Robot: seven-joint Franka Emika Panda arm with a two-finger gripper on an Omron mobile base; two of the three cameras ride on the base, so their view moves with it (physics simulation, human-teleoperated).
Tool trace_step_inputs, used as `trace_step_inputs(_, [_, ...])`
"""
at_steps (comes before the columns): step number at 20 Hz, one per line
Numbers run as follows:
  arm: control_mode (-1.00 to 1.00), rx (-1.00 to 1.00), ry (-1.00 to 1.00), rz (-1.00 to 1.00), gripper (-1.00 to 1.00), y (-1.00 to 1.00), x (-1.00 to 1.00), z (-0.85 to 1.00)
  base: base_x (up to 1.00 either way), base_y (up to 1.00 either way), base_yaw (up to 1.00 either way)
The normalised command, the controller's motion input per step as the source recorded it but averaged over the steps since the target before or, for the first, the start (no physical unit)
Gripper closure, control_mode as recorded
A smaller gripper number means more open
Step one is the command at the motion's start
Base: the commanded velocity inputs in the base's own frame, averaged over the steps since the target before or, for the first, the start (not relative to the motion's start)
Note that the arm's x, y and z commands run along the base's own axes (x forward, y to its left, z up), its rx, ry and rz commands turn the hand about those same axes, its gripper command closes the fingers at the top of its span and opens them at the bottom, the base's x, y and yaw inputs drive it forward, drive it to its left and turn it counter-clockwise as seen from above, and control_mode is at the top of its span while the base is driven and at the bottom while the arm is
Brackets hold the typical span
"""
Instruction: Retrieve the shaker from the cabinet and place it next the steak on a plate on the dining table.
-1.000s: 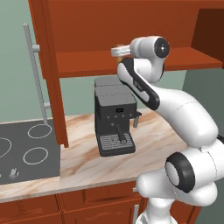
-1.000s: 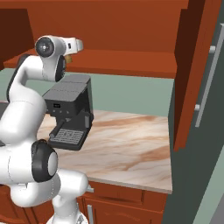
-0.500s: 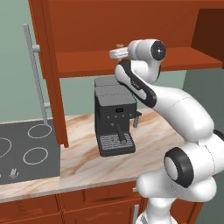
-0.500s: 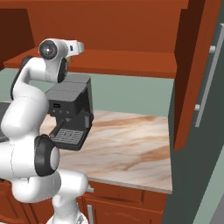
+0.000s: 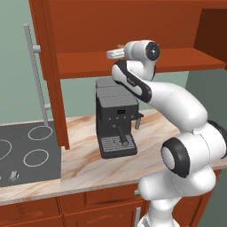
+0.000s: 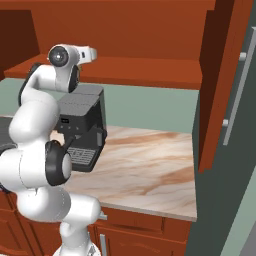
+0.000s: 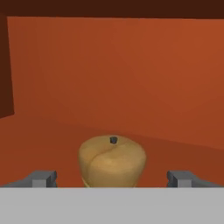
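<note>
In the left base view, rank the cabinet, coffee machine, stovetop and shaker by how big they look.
1. Cabinet, largest by far.
2. Coffee machine.
3. Stovetop: cut off at the frame's left edge, so its place against the coffee machine is unsure.
4. Shaker, a tiny tan sliver above the tool.

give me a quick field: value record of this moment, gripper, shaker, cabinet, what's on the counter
gripper: open, finger tips either side of the shaker, not touching it
shaker: tan wooden knob top, upright on the cabinet shelf, centred between the fingers
cabinet: reddish-brown, door open, hand reaching in at shelf level
counter: marbled top with a black coffee machine
stove: dark cooktop left of the counter
</note>
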Motion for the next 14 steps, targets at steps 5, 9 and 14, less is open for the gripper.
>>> trace_step_inputs(5, [-1.0,0.0,0.0,0.0,1.0,0.29,0.19,-0.22,0.0,0.0,0.0])
trace_step_inputs(9, [-1.0,0.0,-0.01,0.01,1.0,0.15,-0.03,-0.02,0.0,0.0,0.0])
trace_step_inputs(14, [-1.0,0.0,-0.1,0.03,1.0,0.0,-0.68,0.25,0.0,0.0,0.0])
